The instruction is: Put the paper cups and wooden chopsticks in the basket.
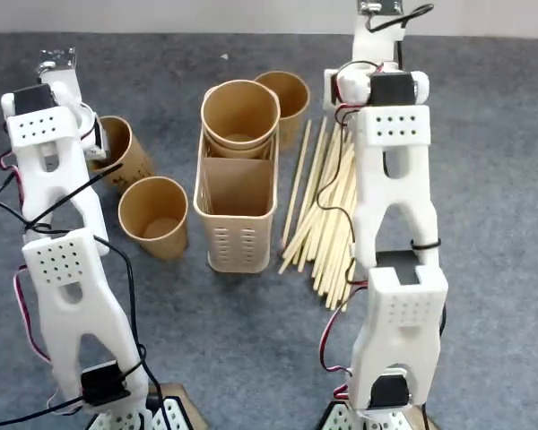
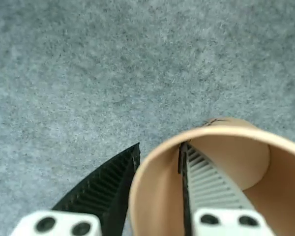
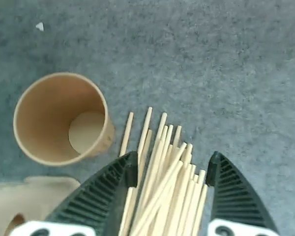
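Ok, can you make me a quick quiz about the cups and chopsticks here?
1. True or false: the wooden chopsticks are already in the basket.
2. One of the left fingers is: A) inside a tilted paper cup B) in the basket C) on the chopsticks.
3. Fill in: the open right fingers sit on either side of the ____.
Key: 1 false, they lie beside it. 2 A. 3 chopsticks.
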Robot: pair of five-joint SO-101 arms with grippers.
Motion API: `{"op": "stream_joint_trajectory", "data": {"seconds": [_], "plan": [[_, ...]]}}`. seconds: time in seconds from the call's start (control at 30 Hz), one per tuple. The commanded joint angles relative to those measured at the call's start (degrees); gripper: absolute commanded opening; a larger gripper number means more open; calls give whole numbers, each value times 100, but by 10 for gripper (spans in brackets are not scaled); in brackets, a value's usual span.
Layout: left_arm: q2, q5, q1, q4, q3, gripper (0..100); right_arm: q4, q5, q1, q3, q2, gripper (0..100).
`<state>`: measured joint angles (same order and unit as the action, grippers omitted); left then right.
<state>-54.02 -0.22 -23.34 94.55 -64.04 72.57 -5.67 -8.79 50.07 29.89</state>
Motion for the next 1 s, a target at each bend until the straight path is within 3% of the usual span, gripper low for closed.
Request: {"op": "stream_joint_trajectory", "data": {"seconds": [0.0, 0.23, 0.83, 0.97], "plan": [[75, 53, 127, -53, -224, 151, -198, -281, -66, 198, 31, 231], [57, 44, 110, -62, -224, 151, -418, -1143, -145, 198, 347, 231], [48, 26, 119, -62, -215, 146, -374, -800, -110, 154, 840, 231], [84, -633, 119, -53, -233, 11, 57, -800, 224, 277, 840, 231]]}}
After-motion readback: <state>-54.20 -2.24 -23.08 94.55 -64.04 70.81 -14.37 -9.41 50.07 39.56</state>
